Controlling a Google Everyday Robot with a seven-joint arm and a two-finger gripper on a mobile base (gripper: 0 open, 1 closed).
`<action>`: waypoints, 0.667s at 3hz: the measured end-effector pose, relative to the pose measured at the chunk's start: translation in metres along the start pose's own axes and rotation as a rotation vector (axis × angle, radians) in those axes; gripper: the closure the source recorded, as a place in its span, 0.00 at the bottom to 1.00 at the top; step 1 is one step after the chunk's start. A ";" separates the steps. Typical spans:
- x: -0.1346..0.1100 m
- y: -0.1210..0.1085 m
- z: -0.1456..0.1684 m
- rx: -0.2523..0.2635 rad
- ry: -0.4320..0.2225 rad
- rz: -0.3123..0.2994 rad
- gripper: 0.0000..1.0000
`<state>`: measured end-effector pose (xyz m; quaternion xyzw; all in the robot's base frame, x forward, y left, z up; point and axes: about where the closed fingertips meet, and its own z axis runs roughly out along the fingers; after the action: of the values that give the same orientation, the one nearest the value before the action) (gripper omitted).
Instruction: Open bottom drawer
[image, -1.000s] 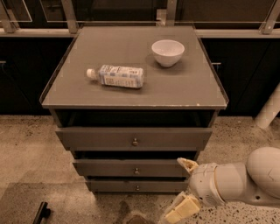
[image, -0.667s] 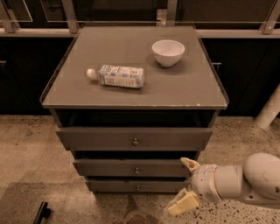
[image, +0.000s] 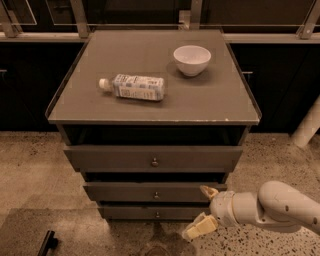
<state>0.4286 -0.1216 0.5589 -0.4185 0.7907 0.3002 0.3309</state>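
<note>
A grey-brown desk (image: 150, 107) with three stacked drawers fills the middle of the camera view, seen from above and in front. A pale, rounded robot arm (image: 280, 207) reaches in from the lower right, low over the floor. The bottom drawer (image: 127, 212) is the lowest and narrowest front, set back under the other two, and it looks shut. The gripper (image: 196, 211) sits at the right end of that drawer front. Its two tan fingers are spread wide, one up and one down, holding nothing. The drawer's tiny round metal knob (image: 157, 214) sits at the centre of the front, to the left of the gripper and apart from it.

The step in hand appears to be the approach, and no grasp is made yet. The next move likely calls for shifting the gripper left to the knob, closing the fingers around it, then pulling straight out toward the camera.

Speckled stone floor (image: 30, 165) surrounds the desk. The large top drawer (image: 110, 158) and the mid-sized middle drawer (image: 120, 191) each carry their own knob, and the middle one lies close above the target, so it could be caught by mistake. On the desk lie a plastic bottle (image: 137, 86) on its side and a white bowl (image: 192, 59) standing upright, the two well apart. Neither is in the way. A small dark object (image: 47, 243) lies on the floor at lower left, and what it is cannot be told.
</note>
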 end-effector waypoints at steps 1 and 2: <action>0.030 -0.009 0.025 -0.031 0.009 0.062 0.00; 0.033 -0.008 0.027 -0.037 0.008 0.067 0.00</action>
<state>0.4283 -0.1203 0.5156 -0.3990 0.8001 0.3238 0.3096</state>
